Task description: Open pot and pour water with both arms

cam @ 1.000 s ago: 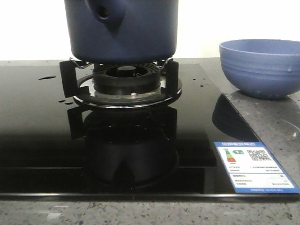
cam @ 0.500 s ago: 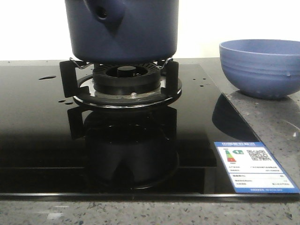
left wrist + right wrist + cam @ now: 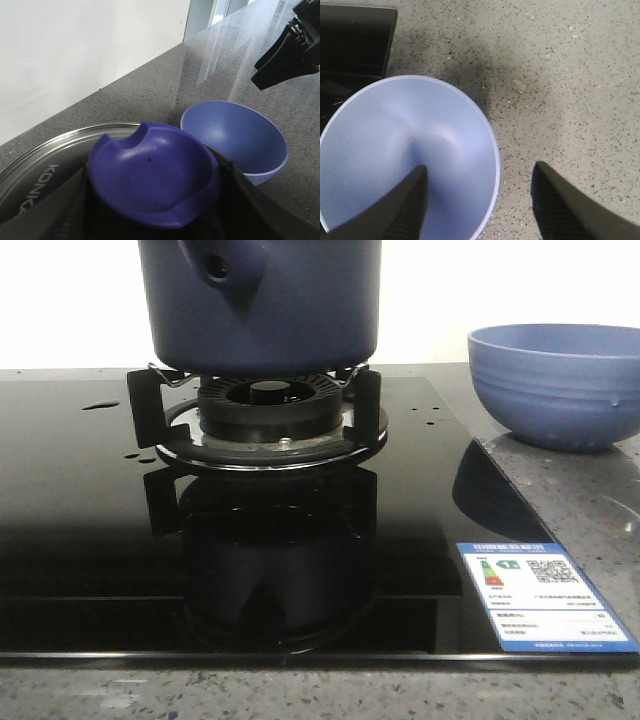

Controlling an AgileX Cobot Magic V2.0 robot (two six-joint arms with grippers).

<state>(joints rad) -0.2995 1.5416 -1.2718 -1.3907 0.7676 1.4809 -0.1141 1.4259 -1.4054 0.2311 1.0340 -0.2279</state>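
Note:
The dark navy pot (image 3: 260,300) stands on the black burner grate (image 3: 255,410); its handle stub with the round hole (image 3: 217,268) faces the camera. Its top is cut off in the front view. In the left wrist view my left gripper (image 3: 155,200) is shut on the blue knob (image 3: 152,175) of the glass lid (image 3: 45,155), with dark fingers (image 3: 235,200) on either side. Whether the lid rests on the pot cannot be told. Water shows as drops (image 3: 100,405) on the black cooktop. My right gripper (image 3: 480,200) is open above the periwinkle bowl (image 3: 405,155), straddling its rim.
The periwinkle bowl (image 3: 555,385) sits on the speckled counter (image 3: 600,510) right of the black glass cooktop (image 3: 80,520). It also shows in the left wrist view (image 3: 235,135), with the right gripper (image 3: 285,50) above it. A blue label (image 3: 535,590) is at the cooktop's front right corner.

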